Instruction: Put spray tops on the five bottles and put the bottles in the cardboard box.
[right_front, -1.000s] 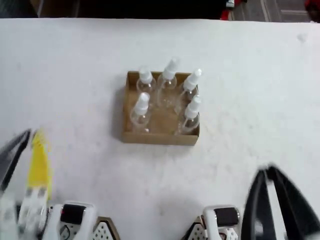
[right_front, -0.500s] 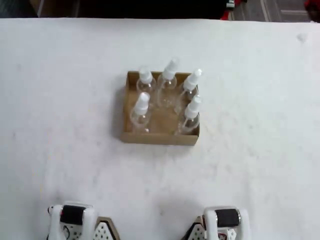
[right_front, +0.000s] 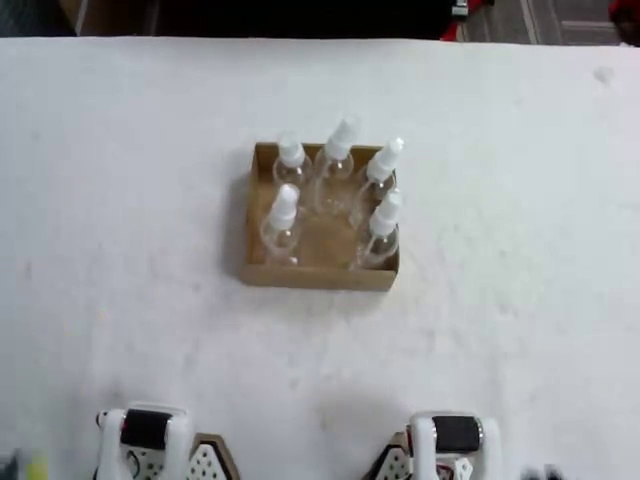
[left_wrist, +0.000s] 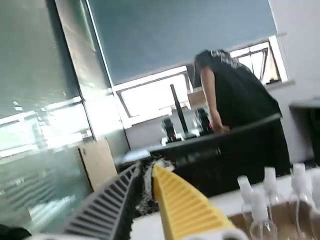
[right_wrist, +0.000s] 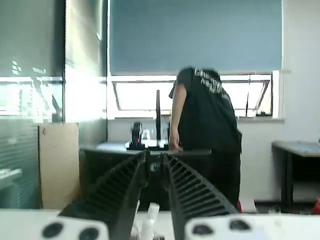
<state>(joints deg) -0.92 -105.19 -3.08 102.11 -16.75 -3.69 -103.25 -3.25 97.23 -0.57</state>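
Note:
The cardboard box (right_front: 320, 276) sits mid-table in the high view. Several clear bottles (right_front: 283, 216) stand upright inside it, each with a white spray top. My left gripper (left_wrist: 148, 169) is held low over the table near its front edge, back from the box, with its black and yellow fingers (left_wrist: 185, 205) shut on nothing. Beyond it in the left wrist view are the bottles (left_wrist: 260, 212) and the box (left_wrist: 285, 215). My right gripper (right_wrist: 156, 161) is also back from the box, its black ridged fingers together and empty. One spray top (right_wrist: 150, 216) shows below them.
White table (right_front: 500, 200) lies open all around the box. The two arm bases (right_front: 145, 436) (right_front: 446, 440) stand at the near edge. The far table edge runs along the top of the high view.
Both arms have drawn back toward the near edge and almost left the high view. The box and bottles have not moved.

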